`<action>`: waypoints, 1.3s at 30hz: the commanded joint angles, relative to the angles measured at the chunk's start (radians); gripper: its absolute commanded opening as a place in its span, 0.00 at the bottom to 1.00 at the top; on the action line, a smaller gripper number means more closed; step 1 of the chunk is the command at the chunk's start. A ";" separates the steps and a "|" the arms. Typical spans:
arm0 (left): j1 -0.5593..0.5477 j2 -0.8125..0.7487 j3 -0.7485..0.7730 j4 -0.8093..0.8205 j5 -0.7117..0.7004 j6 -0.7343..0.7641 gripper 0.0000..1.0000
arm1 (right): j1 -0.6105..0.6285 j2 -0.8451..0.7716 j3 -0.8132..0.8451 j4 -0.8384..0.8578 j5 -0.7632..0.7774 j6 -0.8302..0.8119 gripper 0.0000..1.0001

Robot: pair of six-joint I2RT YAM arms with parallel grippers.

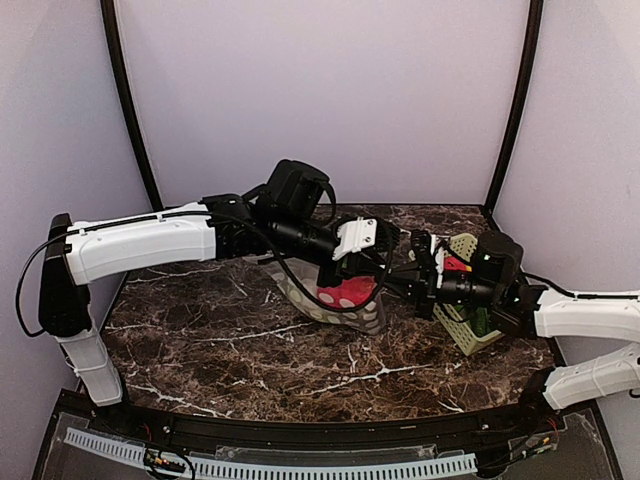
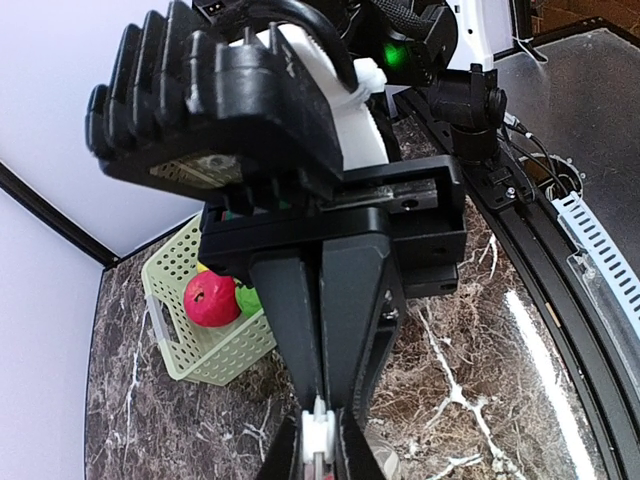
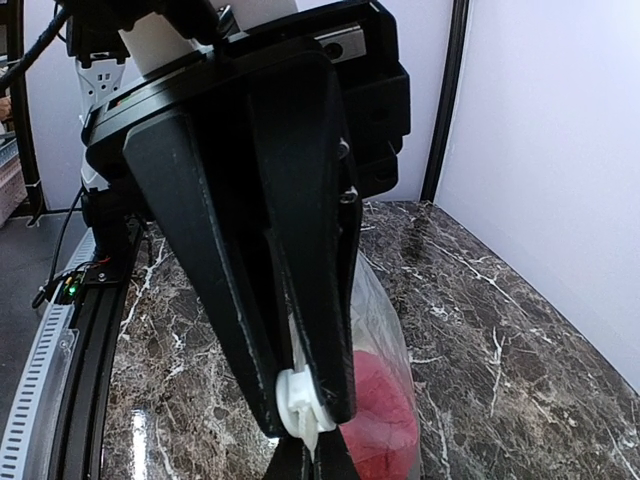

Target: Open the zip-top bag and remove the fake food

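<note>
Rim of zip-top bag (image 3: 386, 322), pinched by left end effector (image 2: 318, 428), right end effector (image 3: 300, 418) too

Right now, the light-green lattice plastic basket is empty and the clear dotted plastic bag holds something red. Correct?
No: the light-green lattice basket holds a red toy fruit, as the left wrist view shows. The clear dotted bag does hold something red.

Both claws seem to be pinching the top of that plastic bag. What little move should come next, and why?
Probably ease the two grippers gently apart to peel the mouth open. The left gripper and the right gripper are both shut, seemingly on the top edge of the bag. A red fruit is still inside it.
</note>
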 commanded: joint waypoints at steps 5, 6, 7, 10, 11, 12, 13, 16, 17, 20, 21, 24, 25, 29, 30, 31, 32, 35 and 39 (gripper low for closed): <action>0.003 -0.041 -0.013 -0.027 -0.051 0.028 0.03 | 0.006 -0.040 -0.028 0.043 -0.003 -0.005 0.00; 0.008 -0.044 -0.019 -0.027 -0.051 0.026 0.03 | 0.006 -0.046 -0.030 0.039 -0.001 -0.006 0.00; 0.012 -0.050 -0.022 -0.027 -0.048 0.023 0.03 | 0.006 -0.054 -0.033 0.036 0.001 -0.007 0.00; 0.022 -0.063 -0.041 -0.029 -0.050 0.023 0.03 | 0.006 -0.075 -0.041 0.023 0.008 -0.011 0.00; 0.025 -0.069 -0.045 -0.033 -0.055 0.025 0.02 | 0.005 -0.080 -0.043 0.019 0.012 -0.012 0.00; 0.027 -0.071 -0.051 -0.035 -0.057 0.026 0.02 | 0.006 -0.088 -0.045 0.014 0.015 -0.013 0.00; 0.030 -0.075 -0.058 -0.039 -0.057 0.026 0.02 | 0.006 -0.094 -0.046 0.009 0.017 -0.014 0.00; 0.038 -0.086 -0.068 -0.051 -0.062 0.026 0.02 | 0.006 -0.109 -0.053 -0.004 0.024 -0.017 0.00; 0.041 -0.089 -0.076 -0.052 -0.064 0.027 0.02 | 0.006 -0.114 -0.058 -0.007 0.027 -0.018 0.00; 0.052 -0.112 -0.095 -0.050 -0.070 0.023 0.02 | 0.006 -0.125 -0.064 -0.015 0.038 -0.017 0.00; 0.059 -0.118 -0.104 -0.048 -0.071 0.023 0.02 | 0.006 -0.127 -0.068 -0.016 0.043 -0.016 0.00; 0.070 -0.148 -0.126 -0.046 -0.079 0.016 0.01 | 0.006 -0.134 -0.081 -0.009 0.058 -0.006 0.00; 0.077 -0.155 -0.140 -0.047 -0.080 0.015 0.01 | 0.005 -0.138 -0.087 -0.004 0.065 -0.002 0.00; 0.096 -0.201 -0.180 -0.053 -0.090 0.009 0.01 | 0.005 -0.160 -0.106 0.009 0.101 0.018 0.00; 0.102 -0.207 -0.190 -0.057 -0.095 0.006 0.01 | 0.005 -0.166 -0.111 0.011 0.110 0.023 0.00; 0.105 -0.217 -0.195 -0.060 -0.097 0.004 0.01 | 0.004 -0.173 -0.116 0.013 0.118 0.028 0.00; 0.112 -0.223 -0.205 -0.066 -0.100 0.000 0.01 | 0.003 -0.182 -0.121 0.015 0.126 0.033 0.00; 0.125 -0.258 -0.235 -0.067 -0.107 -0.005 0.01 | 0.002 -0.207 -0.136 0.011 0.152 0.044 0.00; 0.136 -0.297 -0.282 -0.063 -0.127 -0.010 0.01 | -0.012 -0.233 -0.148 -0.006 0.176 0.058 0.00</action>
